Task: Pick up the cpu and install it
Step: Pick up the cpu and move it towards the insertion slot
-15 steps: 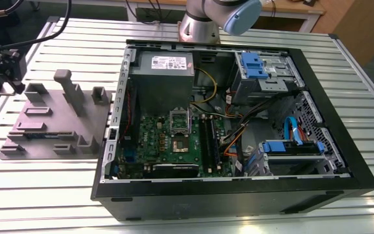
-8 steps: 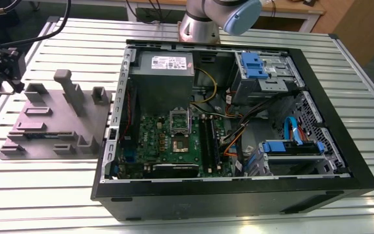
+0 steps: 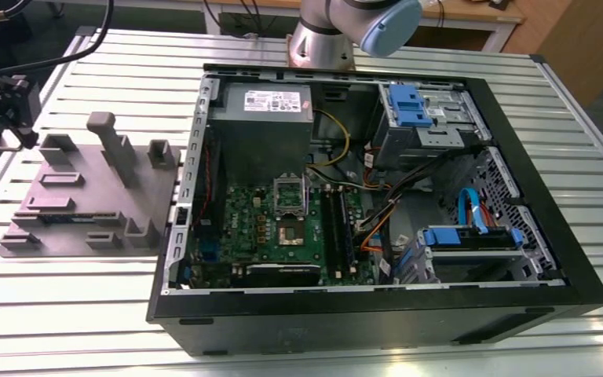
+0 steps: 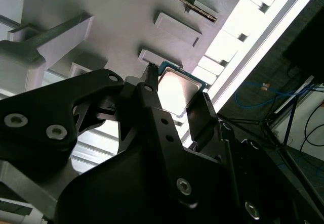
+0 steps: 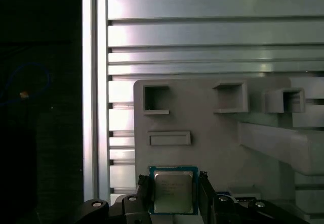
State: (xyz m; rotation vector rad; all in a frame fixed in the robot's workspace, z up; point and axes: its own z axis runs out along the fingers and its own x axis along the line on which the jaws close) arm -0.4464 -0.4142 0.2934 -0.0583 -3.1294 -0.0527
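Grey tray (image 5: 212,133) — cpu (image 5: 173,196) in downward claw (image 5: 173,181)

One edge of the cpu (image 5: 173,191) is cut off by the first wrist view's border, and the fingers (image 5: 144,192) clamped on it cover two more. In the exterior view the gripper (image 3: 13,137), over the worktop's (image 3: 71,314) edge, is cropped by the picture, and what it holds is too small to tell.
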